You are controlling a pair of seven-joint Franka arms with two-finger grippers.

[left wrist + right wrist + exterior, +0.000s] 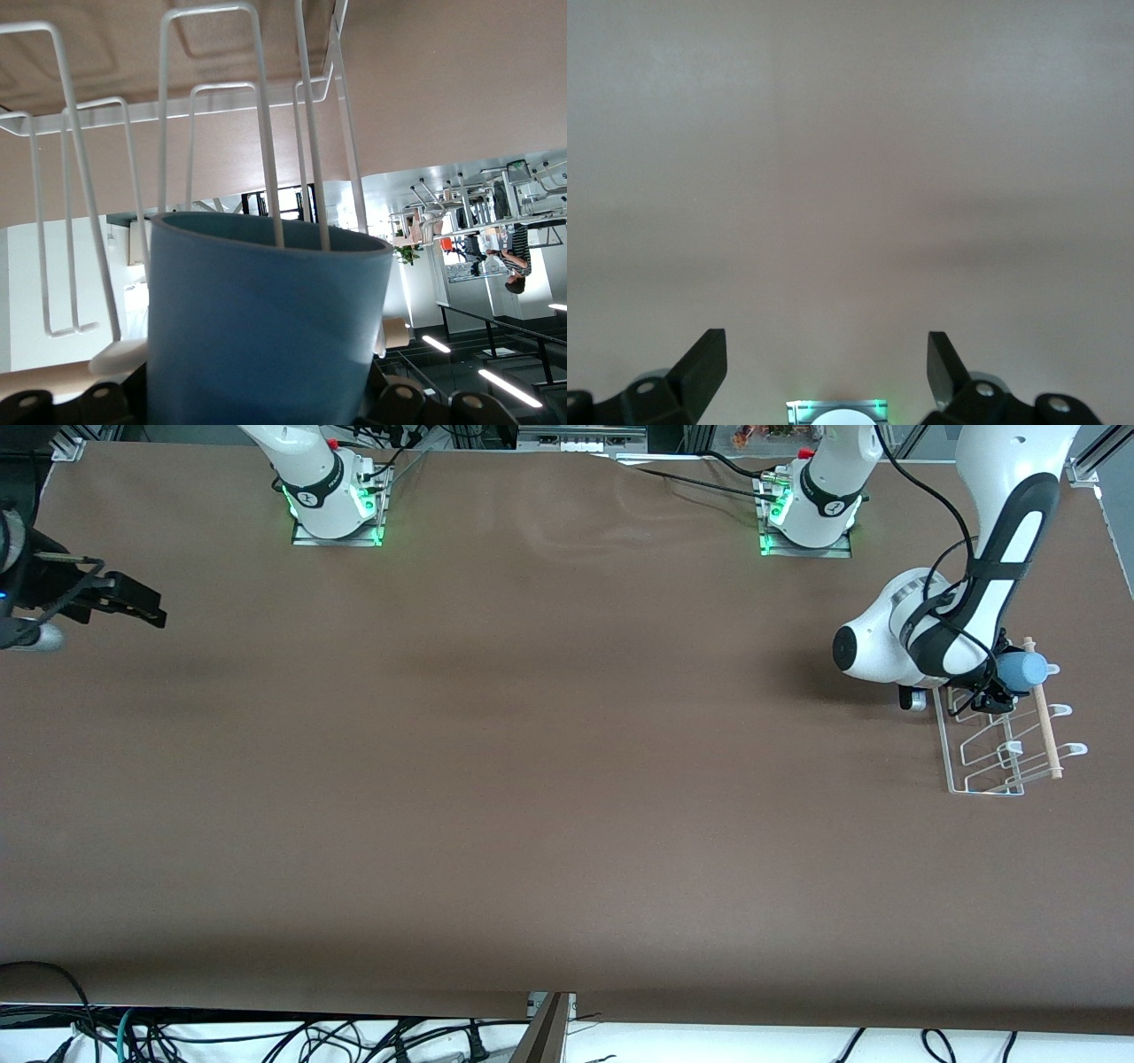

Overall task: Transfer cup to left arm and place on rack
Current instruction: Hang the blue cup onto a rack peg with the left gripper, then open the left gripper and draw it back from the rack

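My left gripper [1004, 684] is opening to let go of the light-blue cup [1026, 669], which is on its side over the end of the white wire rack [955, 766] that lies farther from the front camera. The cup is next to the rack's wooden dowel [1044, 719]. In the left wrist view the cup [266, 328] fills the lower middle. Two upright wires of the rack [264, 133] pass into its open mouth. My right gripper [146, 607] is open and empty over the right arm's end of the table, where that arm waits. Its fingers [704, 363] stand wide apart.
The rack stands on the brown table [532, 779] at the left arm's end. The two arm bases [332, 500] stand along the table edge farthest from the front camera. Cables hang along the nearest edge [354, 1036].
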